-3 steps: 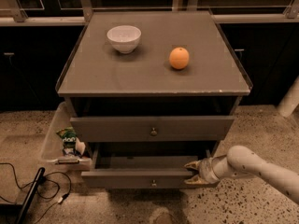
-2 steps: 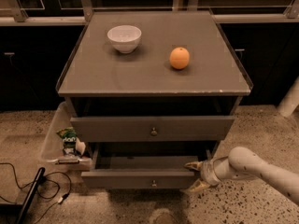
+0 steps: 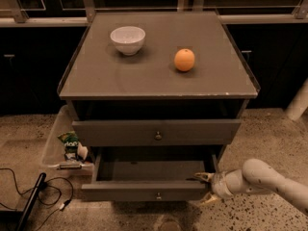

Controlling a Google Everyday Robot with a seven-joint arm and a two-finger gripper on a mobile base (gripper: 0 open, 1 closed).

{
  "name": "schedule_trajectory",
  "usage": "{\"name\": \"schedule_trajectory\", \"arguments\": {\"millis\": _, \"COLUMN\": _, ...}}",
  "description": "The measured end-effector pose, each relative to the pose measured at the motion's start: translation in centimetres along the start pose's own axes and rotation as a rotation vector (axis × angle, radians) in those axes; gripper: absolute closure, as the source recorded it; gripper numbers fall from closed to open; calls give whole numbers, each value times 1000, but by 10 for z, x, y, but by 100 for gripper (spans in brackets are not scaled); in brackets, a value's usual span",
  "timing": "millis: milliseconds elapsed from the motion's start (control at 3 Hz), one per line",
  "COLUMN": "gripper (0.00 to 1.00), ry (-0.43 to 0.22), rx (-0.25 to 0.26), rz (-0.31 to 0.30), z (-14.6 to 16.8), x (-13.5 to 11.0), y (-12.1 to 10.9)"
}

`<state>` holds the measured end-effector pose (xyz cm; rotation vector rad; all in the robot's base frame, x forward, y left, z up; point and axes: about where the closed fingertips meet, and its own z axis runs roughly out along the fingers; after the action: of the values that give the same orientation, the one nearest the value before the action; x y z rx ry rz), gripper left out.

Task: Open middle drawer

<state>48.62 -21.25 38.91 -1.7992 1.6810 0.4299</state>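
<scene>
The middle drawer point(image 3: 144, 190) is a grey front with a small brass knob point(image 3: 158, 195). It stands pulled out from the cabinet, and its dark inside shows behind the front. My gripper point(image 3: 206, 187) is at the right end of that drawer front, level with it, on a pale arm point(image 3: 262, 179) that comes in from the lower right. Above it a wider grey drawer front point(image 3: 156, 131) with its own knob sits nearly flush. Any lower drawer is hidden beneath the pulled-out one.
A white bowl point(image 3: 127, 39) and an orange point(image 3: 184, 60) rest on the cabinet top point(image 3: 159, 76). A clear bin point(image 3: 57, 143) with a green packet point(image 3: 70, 141) stands left of the cabinet. Black cables point(image 3: 29, 196) lie on the speckled floor at lower left.
The middle drawer has come a little further out toward the camera, and my gripper has moved slightly down and forward with its right end.
</scene>
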Motion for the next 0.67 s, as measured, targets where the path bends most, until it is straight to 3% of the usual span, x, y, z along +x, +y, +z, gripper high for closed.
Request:
{"name": "schedule_trajectory", "arguments": {"millis": 333, "gripper": 60, "ry": -9, "rx": -4, "rz": -3, "z": -7, "x": 1, "y": 19}}
{"name": "schedule_trajectory", "arguments": {"millis": 667, "gripper": 83, "ry": -8, "rx": -4, "rz": -13, "z": -11, "x": -2, "y": 21}}
